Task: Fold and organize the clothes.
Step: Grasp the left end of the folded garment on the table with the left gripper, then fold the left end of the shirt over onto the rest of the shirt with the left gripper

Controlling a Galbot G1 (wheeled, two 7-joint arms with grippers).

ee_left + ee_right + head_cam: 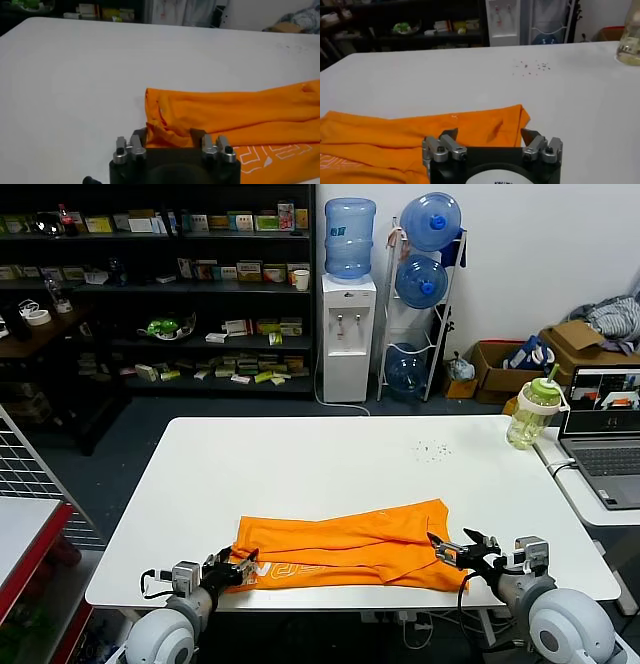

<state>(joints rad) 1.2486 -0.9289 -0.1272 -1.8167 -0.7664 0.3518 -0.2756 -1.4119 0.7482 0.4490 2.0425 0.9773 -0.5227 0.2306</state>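
left pincer (240,565) at near-left corner of t-shirt (350,546), fingers (141,135) parted, bunched orange cloth between them, grip not clear. right pincer (457,550) at near-right corner, spread wide, holding nothing, cloth edge just under tips. t-shirt lying in long folded band across near edge of white table (300,464), white lettering showing near left end. green-lidded bottle (531,412) at far right, well apart.

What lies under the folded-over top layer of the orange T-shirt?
Under the orange T-shirt's folded upper layer, a lower layer with white lettering shows along the near edge. The rest of the lettering is covered, as is the table beneath.
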